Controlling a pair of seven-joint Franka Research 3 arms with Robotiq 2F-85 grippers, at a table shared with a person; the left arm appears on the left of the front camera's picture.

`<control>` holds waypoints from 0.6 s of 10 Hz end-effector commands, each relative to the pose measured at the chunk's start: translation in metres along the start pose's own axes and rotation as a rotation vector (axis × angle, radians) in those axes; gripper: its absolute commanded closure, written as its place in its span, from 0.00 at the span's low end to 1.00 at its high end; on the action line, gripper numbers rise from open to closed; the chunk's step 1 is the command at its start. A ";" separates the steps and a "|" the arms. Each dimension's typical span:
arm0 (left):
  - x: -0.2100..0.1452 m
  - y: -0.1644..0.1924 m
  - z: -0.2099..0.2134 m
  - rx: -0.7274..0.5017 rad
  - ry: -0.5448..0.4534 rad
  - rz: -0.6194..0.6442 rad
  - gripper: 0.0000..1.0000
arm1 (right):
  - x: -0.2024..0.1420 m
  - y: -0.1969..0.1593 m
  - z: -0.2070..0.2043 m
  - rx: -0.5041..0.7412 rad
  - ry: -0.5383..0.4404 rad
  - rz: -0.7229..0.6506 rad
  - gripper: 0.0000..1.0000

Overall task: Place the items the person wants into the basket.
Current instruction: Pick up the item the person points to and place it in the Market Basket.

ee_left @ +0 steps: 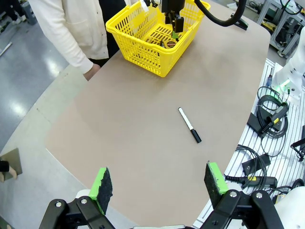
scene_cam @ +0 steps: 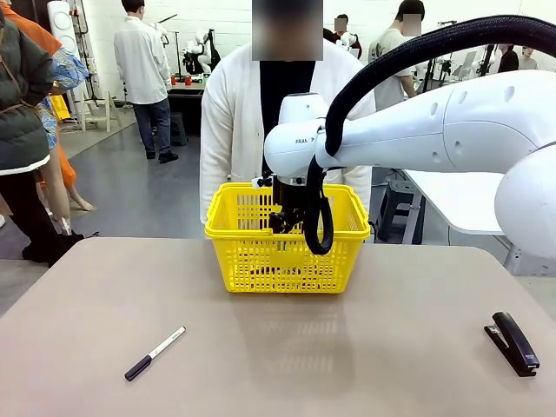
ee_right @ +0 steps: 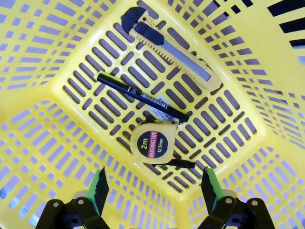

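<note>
While the right gripper (scene_cam: 287, 217) dips into the basket (scene_cam: 287, 261), front view hides its jaws. Left wrist: left gripper (ee_left: 159, 183) spread, empty, basket at 12 o'clock. Right wrist: right gripper's pads apart; tape measure (ee_right: 153, 143) at 12 o'clock, pen (ee_right: 140, 97) and knife (ee_right: 169, 50) beyond, long axes running 10-to-4.

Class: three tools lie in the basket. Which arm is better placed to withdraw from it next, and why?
Right: its open tool hangs inside the basket above the tape measure; the left tool is over the table.
</note>
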State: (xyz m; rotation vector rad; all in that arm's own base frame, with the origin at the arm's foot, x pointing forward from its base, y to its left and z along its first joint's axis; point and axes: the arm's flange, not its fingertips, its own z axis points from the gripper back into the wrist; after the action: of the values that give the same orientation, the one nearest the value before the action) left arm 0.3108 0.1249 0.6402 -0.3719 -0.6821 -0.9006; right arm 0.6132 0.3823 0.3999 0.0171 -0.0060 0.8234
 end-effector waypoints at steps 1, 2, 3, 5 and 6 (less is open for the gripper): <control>-0.001 0.000 0.000 -0.013 -0.017 -0.010 0.00 | 0.005 -0.003 0.008 -0.007 -0.014 0.023 0.00; -0.001 0.000 0.000 -0.013 -0.017 -0.010 0.00 | 0.001 -0.003 0.016 -0.014 -0.024 0.013 0.00; -0.001 0.000 0.000 -0.013 -0.017 -0.010 0.00 | -0.008 -0.002 0.038 0.001 -0.038 0.003 0.00; -0.001 0.000 0.000 -0.013 -0.017 -0.010 0.00 | -0.049 0.002 0.103 -0.051 -0.091 -0.038 0.00; -0.001 0.000 0.000 -0.013 -0.017 -0.010 0.00 | -0.075 0.005 0.131 -0.074 -0.125 -0.060 0.00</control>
State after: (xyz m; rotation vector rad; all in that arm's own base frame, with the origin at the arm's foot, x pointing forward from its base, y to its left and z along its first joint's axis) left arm 0.3108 0.1249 0.6401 -0.3721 -0.6818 -0.9003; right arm 0.5920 0.3536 0.5151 -0.0018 -0.1356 0.7927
